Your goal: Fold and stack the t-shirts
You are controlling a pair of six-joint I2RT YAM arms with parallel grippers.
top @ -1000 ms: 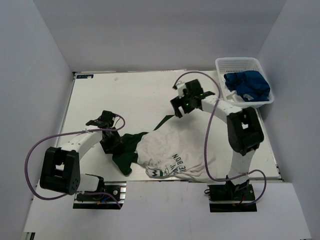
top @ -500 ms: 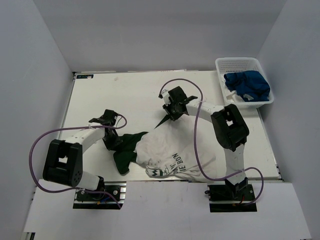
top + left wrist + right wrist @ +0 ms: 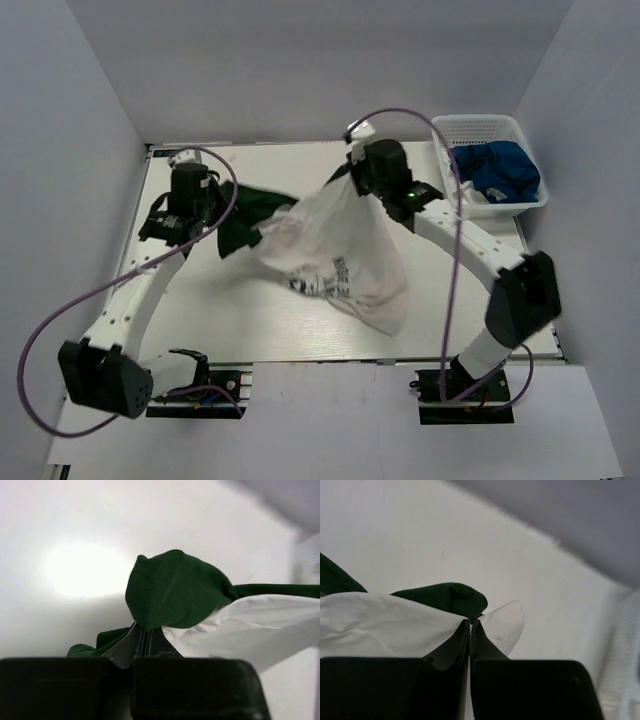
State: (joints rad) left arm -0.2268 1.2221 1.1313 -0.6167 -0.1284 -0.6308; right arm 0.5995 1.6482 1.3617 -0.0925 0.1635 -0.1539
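Note:
A white t-shirt with dark green sleeves (image 3: 335,250) hangs lifted above the table, stretched between both arms. My left gripper (image 3: 212,205) is shut on a dark green sleeve (image 3: 170,590), its fingers pinched together under the cloth (image 3: 145,637). At the shirt's other end my right gripper (image 3: 352,172) is shut where green and white cloth meet (image 3: 472,617). The printed body droops toward the table's front. A royal blue t-shirt (image 3: 495,168) lies bunched in the basket at the back right.
A white mesh basket (image 3: 470,130) stands at the table's back right corner. The white table (image 3: 280,165) is walled by grey panels on three sides. Purple cables loop from both arms.
Both grippers closed on the shirt and raised it off the table toward the back. The left arm swung from front left to back left; the shirt now hangs spread between them.

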